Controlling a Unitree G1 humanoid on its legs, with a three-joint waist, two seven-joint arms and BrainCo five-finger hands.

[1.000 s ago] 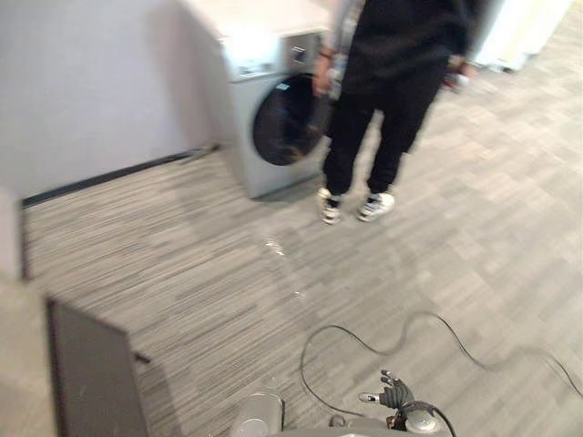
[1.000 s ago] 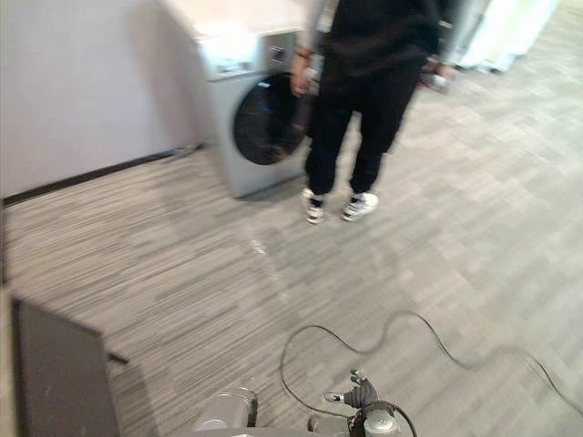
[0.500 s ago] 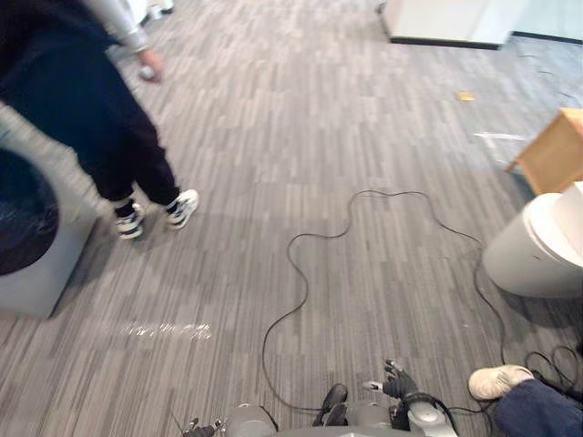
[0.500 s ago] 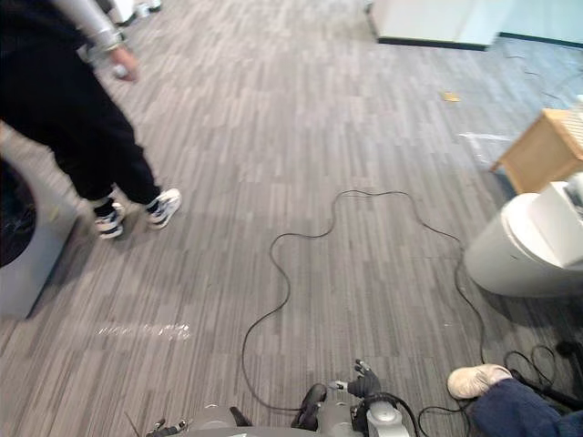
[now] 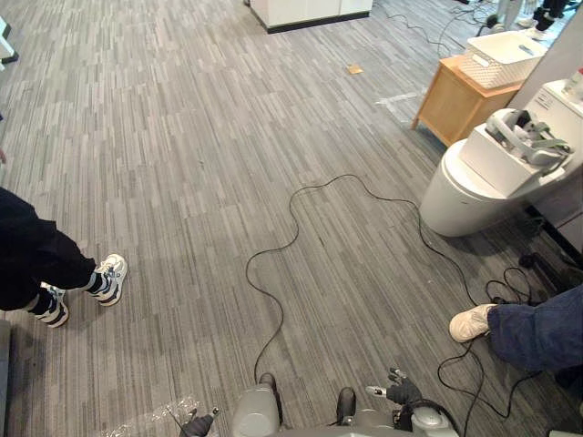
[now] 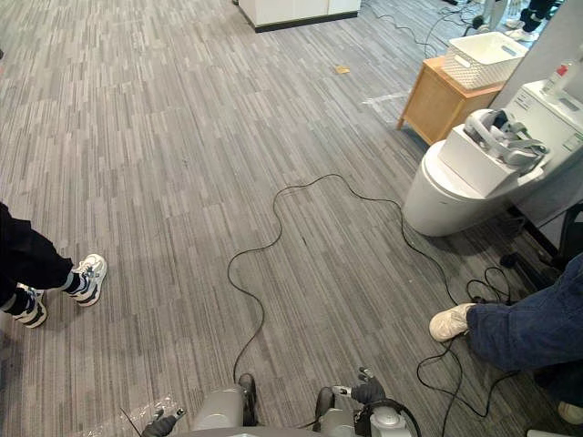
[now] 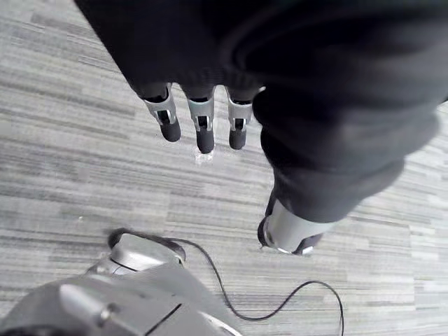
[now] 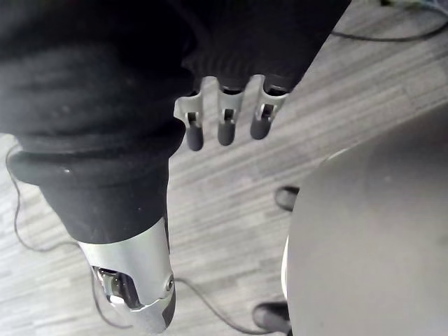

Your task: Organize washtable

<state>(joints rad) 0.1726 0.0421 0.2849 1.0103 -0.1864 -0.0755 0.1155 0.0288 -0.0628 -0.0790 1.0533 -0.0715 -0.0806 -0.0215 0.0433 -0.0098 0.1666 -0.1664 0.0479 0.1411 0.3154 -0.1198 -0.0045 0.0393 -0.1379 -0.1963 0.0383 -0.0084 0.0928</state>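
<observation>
Camera panned right: standing person (image 5: 36, 264) now at left, toilet (image 5: 455, 193), wooden stand (image 5: 446, 105), seated person's leg (image 5: 537, 328) at right; left hand (image 7: 203, 129) and right hand (image 8: 225, 120) hang loose, empty.

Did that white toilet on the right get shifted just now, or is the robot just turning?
No. The camera swung round; the white toilet stands beside the wooden cabinet just as before.

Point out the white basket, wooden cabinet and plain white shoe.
white basket (image 5: 492, 68), left eye view, side wall
wooden cabinet (image 5: 446, 109), left eye view, front panel
plain white shoe (image 5: 469, 323), left eye view, upper
</observation>
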